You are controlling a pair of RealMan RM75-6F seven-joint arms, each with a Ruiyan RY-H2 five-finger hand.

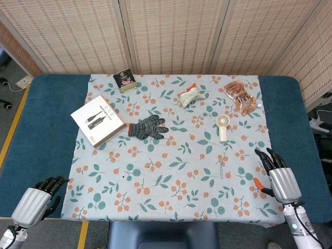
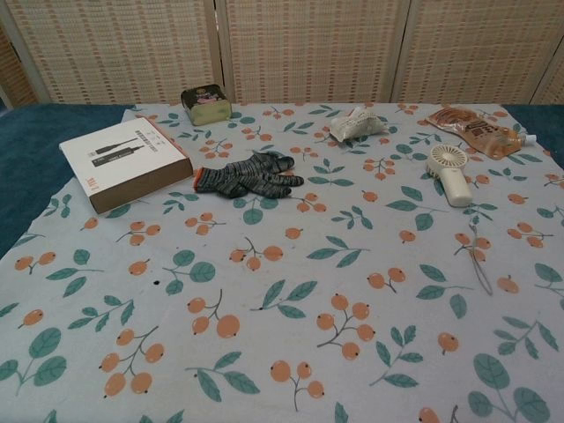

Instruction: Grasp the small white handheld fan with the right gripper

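Observation:
The small white handheld fan [image 1: 223,127] lies flat on the floral cloth, right of centre, its round head toward the back and its handle toward me; the chest view shows the fan [image 2: 450,173] at the right. My right hand [image 1: 280,174] hovers at the cloth's front right edge, well short of the fan, fingers stretched forward and holding nothing. My left hand [image 1: 39,199] hovers at the front left corner over the blue table, fingers curled slightly, nothing in it. Neither hand appears in the chest view.
A grey knit glove [image 1: 148,127] lies mid-cloth, a white boxed product [image 1: 97,120] to its left, a small dark tin [image 1: 124,81] behind. A crumpled white packet [image 1: 191,96] and an orange pouch [image 1: 240,95] sit at the back right, near the fan.

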